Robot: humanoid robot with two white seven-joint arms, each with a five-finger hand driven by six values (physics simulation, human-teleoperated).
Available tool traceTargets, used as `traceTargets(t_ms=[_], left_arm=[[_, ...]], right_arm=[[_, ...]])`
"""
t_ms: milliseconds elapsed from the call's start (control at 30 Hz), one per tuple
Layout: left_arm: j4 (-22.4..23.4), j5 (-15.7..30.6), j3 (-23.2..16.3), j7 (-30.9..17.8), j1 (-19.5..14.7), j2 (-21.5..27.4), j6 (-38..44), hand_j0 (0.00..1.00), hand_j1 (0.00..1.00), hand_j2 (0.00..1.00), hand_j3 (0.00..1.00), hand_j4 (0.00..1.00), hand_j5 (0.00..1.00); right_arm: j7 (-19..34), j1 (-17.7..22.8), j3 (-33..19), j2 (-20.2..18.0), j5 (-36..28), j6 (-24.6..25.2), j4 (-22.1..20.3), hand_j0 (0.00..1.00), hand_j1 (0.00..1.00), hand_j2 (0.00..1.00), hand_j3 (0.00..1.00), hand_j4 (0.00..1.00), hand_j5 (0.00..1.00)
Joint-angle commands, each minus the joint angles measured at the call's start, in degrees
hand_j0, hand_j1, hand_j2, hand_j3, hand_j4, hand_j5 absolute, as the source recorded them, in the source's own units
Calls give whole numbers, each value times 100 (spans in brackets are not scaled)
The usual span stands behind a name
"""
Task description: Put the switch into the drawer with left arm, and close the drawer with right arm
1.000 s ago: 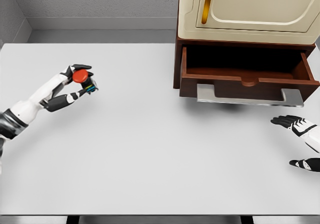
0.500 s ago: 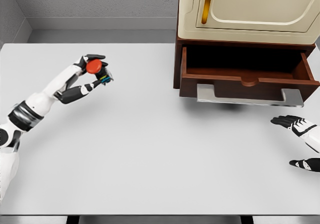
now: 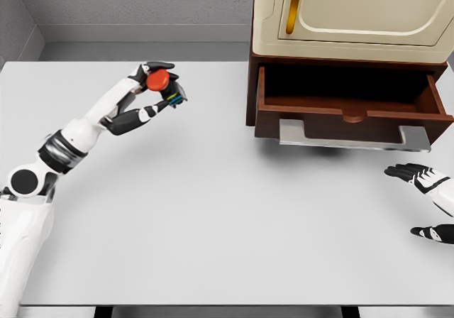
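Nearest, right of the drawer (image 3: 347,112) and below it, the right robot hand (image 3: 418,176) rests spread over the surface (image 3: 213,218), ready to push. Well left of the drawer, the left robot hand (image 3: 157,89) pinches the switch (image 3: 162,82) aloft for carrying.

On the flat white table (image 3: 213,211), the brown wooden cabinet with a cream upper door (image 3: 351,20) stands at the far right, and its brown open drawer (image 3: 351,108) juts forward toward the viewer with a flat grey metal handle (image 3: 353,136) along its front edge. The white-and-black left hand (image 3: 152,91) is raised above the table's far left part, well apart from the drawer, gripping the red-capped push-button switch (image 3: 159,80) (its cap faces up). The white-and-black right hand (image 3: 418,176) lies at the right edge, in front of the drawer and just right of the handle's end.
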Motion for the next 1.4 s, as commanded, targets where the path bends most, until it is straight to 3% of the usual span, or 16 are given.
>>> traceTargets(t_ms=[0,200,1033,1367], left_arm=[[-13,51,-12,14,-9,-105,21,45,45,45,45,45,45],[-259,-169,-20,14,-105,-368,452,46,46,46,46,46,46],[-339,-845,-390,14,-765,-1370,733,46,46,46,46,46,46],[-426,-1575,-390,14,-958,-1784,979,46,46,46,46,46,46]], right_arm=[[-3,0,-2,-7,-40,5,-3,100,100,100,100,100,100],[-11,0,-2,-7,-40,5,-3,100,100,100,100,100,100],[-11,9,-2,-7,-40,5,-3,100,100,100,100,100,100],[-11,9,-2,-7,-40,5,-3,100,100,100,100,100,100]])
